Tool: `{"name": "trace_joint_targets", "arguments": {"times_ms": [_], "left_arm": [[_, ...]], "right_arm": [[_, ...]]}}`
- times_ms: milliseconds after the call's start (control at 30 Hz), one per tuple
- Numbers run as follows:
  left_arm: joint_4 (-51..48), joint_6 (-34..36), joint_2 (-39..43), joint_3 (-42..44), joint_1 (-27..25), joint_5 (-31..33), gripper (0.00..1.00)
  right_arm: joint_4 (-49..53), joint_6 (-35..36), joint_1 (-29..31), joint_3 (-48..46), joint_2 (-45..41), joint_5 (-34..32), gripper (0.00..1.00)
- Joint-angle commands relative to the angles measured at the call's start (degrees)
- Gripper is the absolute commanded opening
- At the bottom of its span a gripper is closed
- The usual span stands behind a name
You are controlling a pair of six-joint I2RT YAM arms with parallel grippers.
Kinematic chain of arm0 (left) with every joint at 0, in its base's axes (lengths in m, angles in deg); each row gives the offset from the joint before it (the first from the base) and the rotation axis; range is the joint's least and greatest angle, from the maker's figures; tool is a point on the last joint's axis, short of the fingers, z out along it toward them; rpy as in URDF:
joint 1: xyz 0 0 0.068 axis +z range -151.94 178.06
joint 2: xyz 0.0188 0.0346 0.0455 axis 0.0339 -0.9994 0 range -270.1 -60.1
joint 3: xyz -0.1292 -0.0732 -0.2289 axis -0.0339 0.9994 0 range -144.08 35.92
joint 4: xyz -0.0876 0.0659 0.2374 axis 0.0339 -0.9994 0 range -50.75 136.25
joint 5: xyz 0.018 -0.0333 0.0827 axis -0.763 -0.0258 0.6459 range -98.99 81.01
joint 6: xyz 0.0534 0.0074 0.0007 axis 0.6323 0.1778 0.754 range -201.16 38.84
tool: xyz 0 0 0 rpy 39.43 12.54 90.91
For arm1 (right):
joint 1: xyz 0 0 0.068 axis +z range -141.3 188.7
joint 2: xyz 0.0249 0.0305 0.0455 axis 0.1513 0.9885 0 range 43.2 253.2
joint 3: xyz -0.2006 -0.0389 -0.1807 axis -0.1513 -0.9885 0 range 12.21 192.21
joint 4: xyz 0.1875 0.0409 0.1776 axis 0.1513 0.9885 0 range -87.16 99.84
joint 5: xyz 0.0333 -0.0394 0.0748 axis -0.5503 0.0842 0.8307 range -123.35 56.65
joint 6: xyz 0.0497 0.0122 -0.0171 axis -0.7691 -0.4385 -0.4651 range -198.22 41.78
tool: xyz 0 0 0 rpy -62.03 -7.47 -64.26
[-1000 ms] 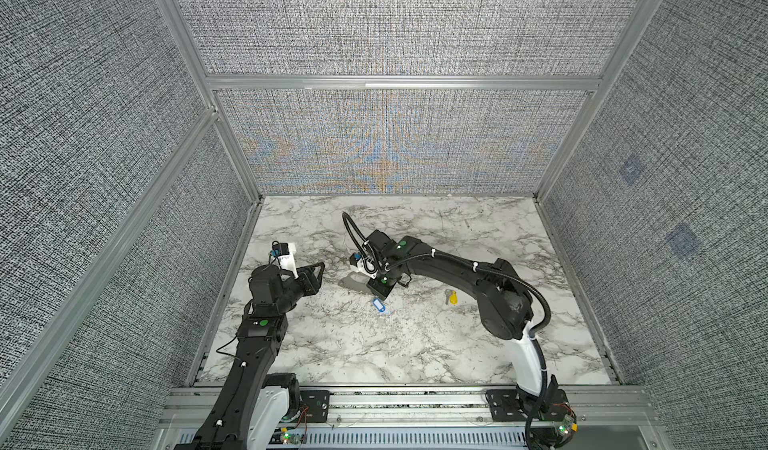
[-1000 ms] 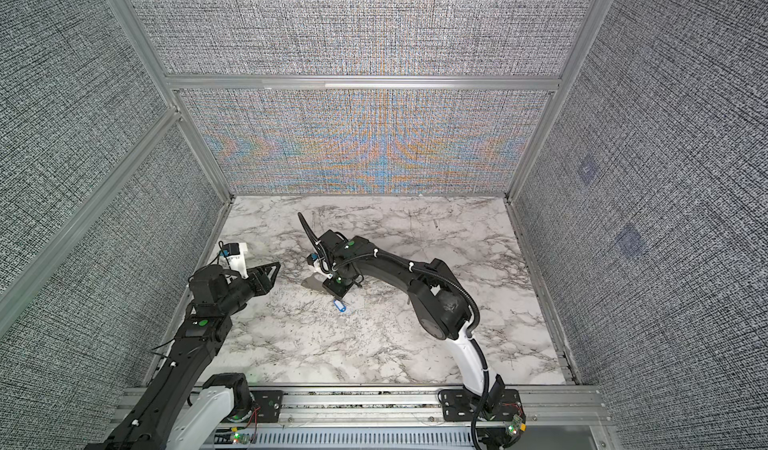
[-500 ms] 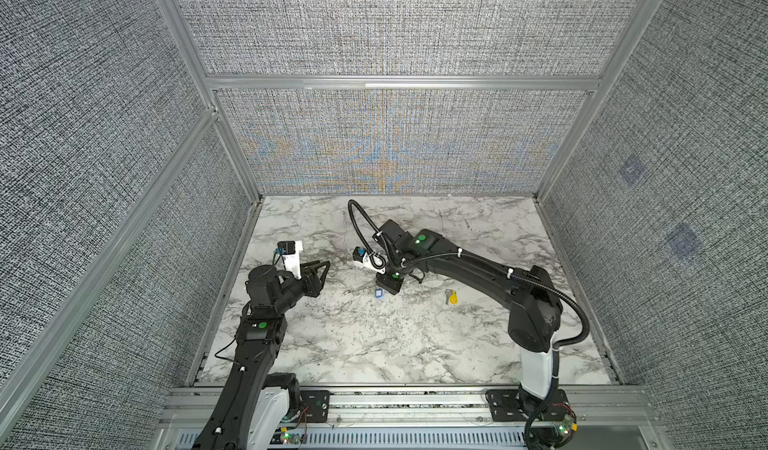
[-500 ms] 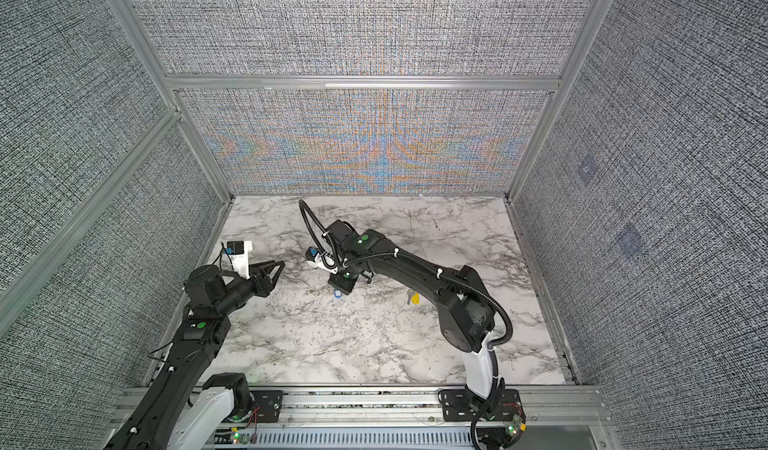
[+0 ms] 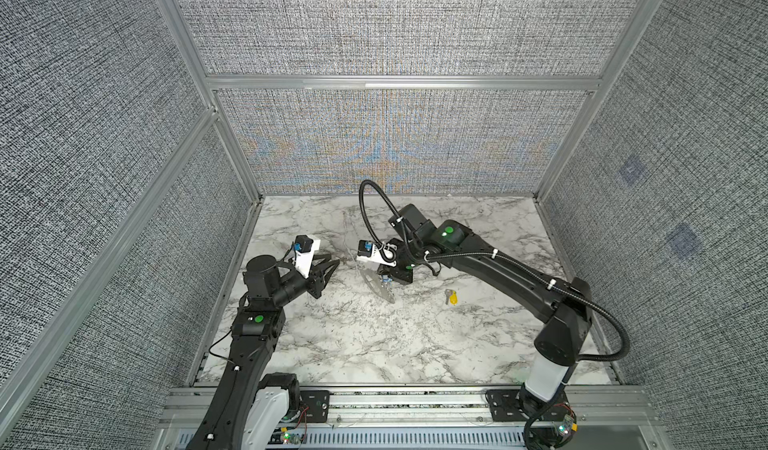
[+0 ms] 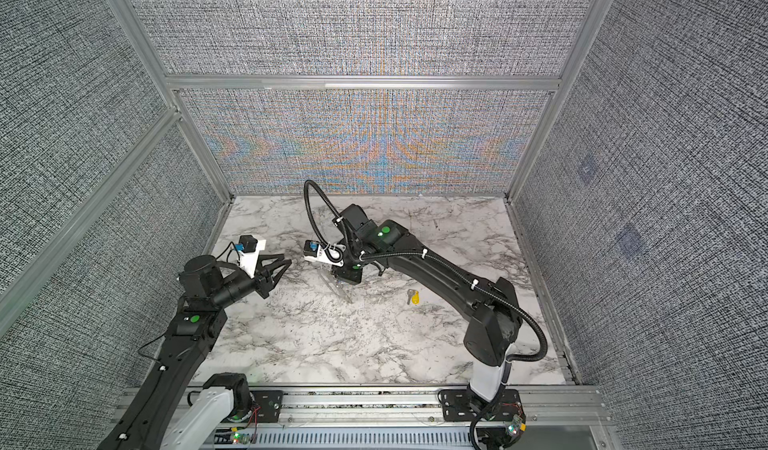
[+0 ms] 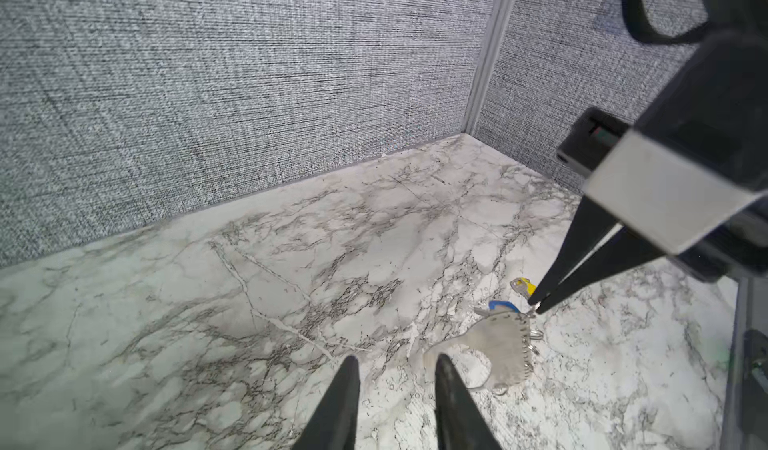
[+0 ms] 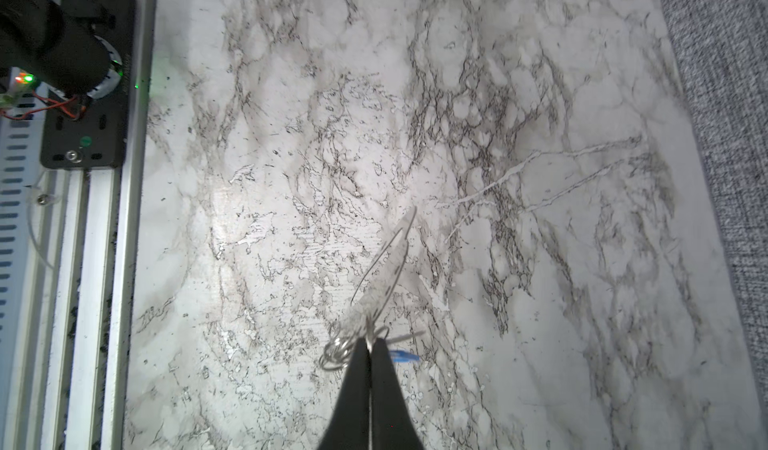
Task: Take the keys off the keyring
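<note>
My right gripper (image 8: 370, 340) is shut on the keyring (image 8: 388, 273), a thin flat grey loop that hangs edge-on from its tips above the marble. Small wire rings (image 8: 336, 350) and the blue key (image 8: 403, 356) dangle at the grip. Both top views show the keyring (image 5: 378, 289) (image 6: 338, 288) tilted under the right gripper (image 5: 387, 279). The yellow key (image 5: 452, 297) (image 6: 413, 298) lies loose on the table to the right. My left gripper (image 7: 395, 358) (image 5: 336, 263) is open and empty, just left of the keyring (image 7: 498, 344); the blue key (image 7: 500, 304) shows behind it.
Grey fabric walls with aluminium posts (image 5: 232, 153) close in the marble table (image 5: 374, 344) on three sides. An aluminium rail (image 5: 415, 402) with both arm bases runs along the front edge. The right arm's cable (image 5: 370, 207) loops above its wrist.
The right arm has stretched out and lifted the keyring from flat on the table to hanging on edge. The left jaws have narrowed a little.
</note>
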Motion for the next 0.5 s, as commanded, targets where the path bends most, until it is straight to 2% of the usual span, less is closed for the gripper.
{"name": "trace_joint_targets", "arguments": {"times_ms": [0, 167, 467], "left_arm": [[-1.4, 7.1, 0.5, 0.0, -2.0, -4.2, 0.32], [1.2, 12.4, 3.6, 1.3, -5.6, -4.8, 0.24], [3.4, 19.1, 6.9, 1.6, -10.6, -9.7, 0.24]], "right_arm": [[-0.5, 4.1, 0.0, -1.1, -2.0, 2.1, 0.00], [-1.2, 5.1, 0.0, -2.3, -4.0, 0.9, 0.00], [-6.3, 5.6, 0.0, -8.1, -9.6, 2.1, 0.00]]}}
